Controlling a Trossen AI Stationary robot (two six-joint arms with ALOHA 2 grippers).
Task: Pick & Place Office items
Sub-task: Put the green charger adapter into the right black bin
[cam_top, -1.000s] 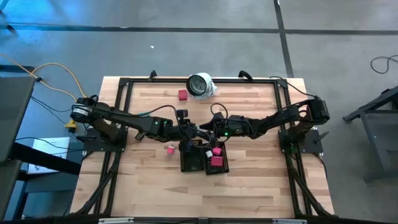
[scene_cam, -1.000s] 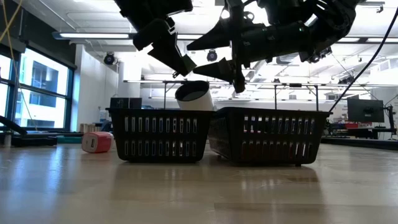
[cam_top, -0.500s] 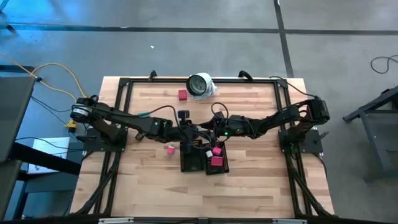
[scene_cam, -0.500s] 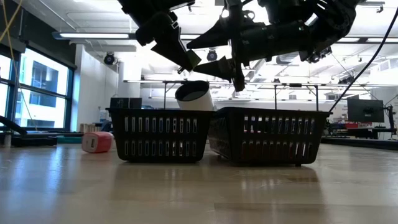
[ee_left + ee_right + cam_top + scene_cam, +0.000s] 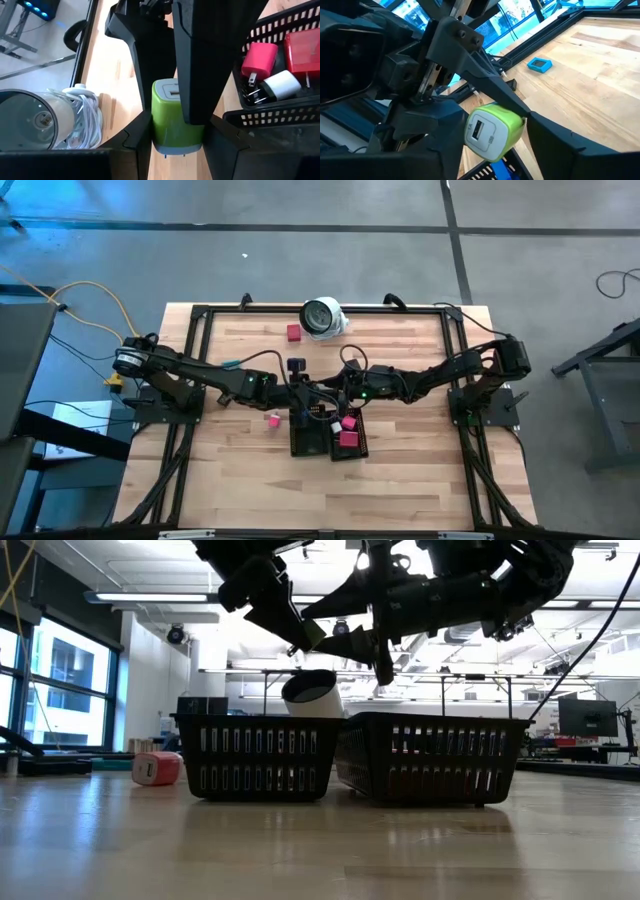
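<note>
A green charger block (image 5: 172,112) hangs in the air over the two black trays, between both grippers, with its socket face (image 5: 481,131) toward the right wrist camera. My left gripper (image 5: 303,394) is shut on it. My right gripper (image 5: 335,391) is open, and its fingers (image 5: 195,70) stand close on either side of the block; I cannot tell if they touch it. Pink (image 5: 259,57), red (image 5: 302,47) and white (image 5: 281,84) pieces lie in the right-hand tray (image 5: 347,436). A pink piece (image 5: 272,419), a red piece (image 5: 293,332) and a blue piece (image 5: 539,64) lie on the table. My left gripper pinches the green charger between its two fingers, on the block's opposite side faces near the prong end (image 5: 172,142). The fingers (image 5: 300,630) come slanting down from the table's left. The block is lifted clear, above the trays.
The left-hand tray (image 5: 310,438) sits against the right-hand one at the table's middle. A round white-and-grey lamp with a coiled cord (image 5: 322,317) lies near the far edge. Bare wood lies to the left, right and near side of the trays.
My left gripper, carrying the green charger, has risen a little and edged toward my right gripper. The right gripper has kept its place but its finger gap has narrowed.
</note>
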